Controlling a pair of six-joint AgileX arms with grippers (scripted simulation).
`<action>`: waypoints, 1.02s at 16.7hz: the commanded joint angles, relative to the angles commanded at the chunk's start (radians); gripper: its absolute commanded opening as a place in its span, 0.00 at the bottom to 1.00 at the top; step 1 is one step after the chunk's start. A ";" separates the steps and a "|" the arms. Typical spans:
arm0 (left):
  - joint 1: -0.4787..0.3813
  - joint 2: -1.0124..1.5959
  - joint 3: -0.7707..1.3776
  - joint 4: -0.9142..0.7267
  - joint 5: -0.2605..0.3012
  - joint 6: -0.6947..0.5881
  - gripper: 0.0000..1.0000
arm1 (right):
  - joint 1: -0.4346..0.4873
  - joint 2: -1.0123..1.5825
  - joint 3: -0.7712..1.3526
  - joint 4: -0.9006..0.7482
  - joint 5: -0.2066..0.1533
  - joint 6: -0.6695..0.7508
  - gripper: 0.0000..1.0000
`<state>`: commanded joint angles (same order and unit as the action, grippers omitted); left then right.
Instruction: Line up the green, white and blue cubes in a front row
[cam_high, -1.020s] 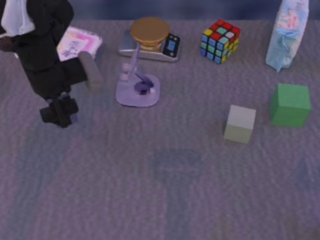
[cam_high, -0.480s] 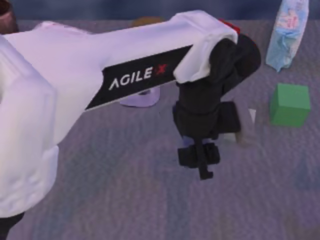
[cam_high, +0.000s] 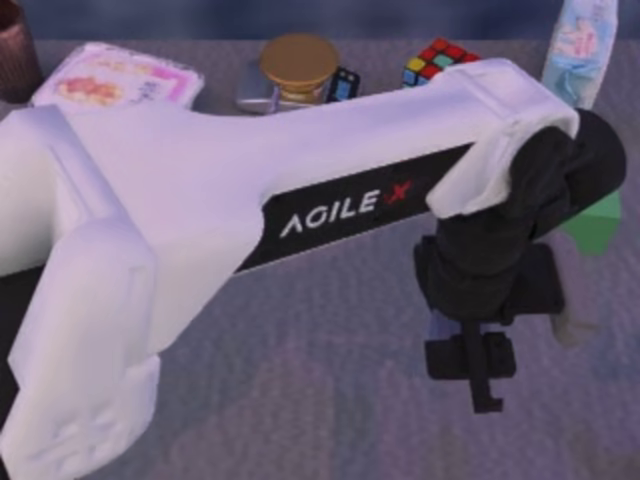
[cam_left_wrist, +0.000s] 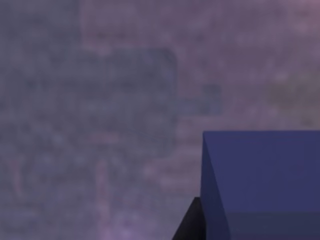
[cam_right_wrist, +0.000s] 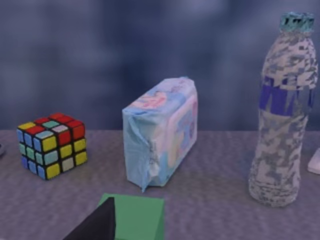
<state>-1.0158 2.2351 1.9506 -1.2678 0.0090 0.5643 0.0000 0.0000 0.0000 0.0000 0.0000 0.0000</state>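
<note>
My left arm reaches across the table to the right front, and its gripper (cam_high: 470, 362) hangs there shut on the blue cube (cam_left_wrist: 260, 180). One dark finger (cam_left_wrist: 192, 225) presses against the cube's side in the left wrist view. A sliver of the blue cube (cam_high: 438, 326) shows under the wrist from above. The green cube (cam_high: 603, 226) stands at the right edge, mostly behind the arm, and also lies low in the right wrist view (cam_right_wrist: 140, 215) beside a dark finger (cam_right_wrist: 95, 225) of my right gripper. The white cube is hidden under the left arm.
Along the back stand a multicoloured puzzle cube (cam_high: 437, 58), a scale with a round tan top (cam_high: 298, 62), a pale blue packet (cam_high: 577, 42), a pink pack (cam_high: 115, 78) and a dark cup (cam_high: 14, 52). A patterned bottle (cam_right_wrist: 282, 120) stands right of the packet.
The left arm has swung from the back left across the table to the right front, carrying the blue cube. It now covers the white cube and part of the green one.
</note>
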 joint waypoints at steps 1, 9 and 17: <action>0.003 -0.004 -0.003 0.002 0.001 0.002 0.00 | 0.000 0.000 0.000 0.000 0.000 0.000 1.00; -0.002 0.060 -0.156 0.220 0.002 -0.001 0.00 | 0.000 0.000 0.000 0.000 0.000 0.000 1.00; -0.003 0.067 -0.168 0.235 0.001 -0.002 0.23 | 0.000 0.000 0.000 0.000 0.000 0.000 1.00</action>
<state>-1.0185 2.3017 1.7821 -1.0327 0.0097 0.5624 0.0000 0.0000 0.0000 0.0000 0.0000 0.0000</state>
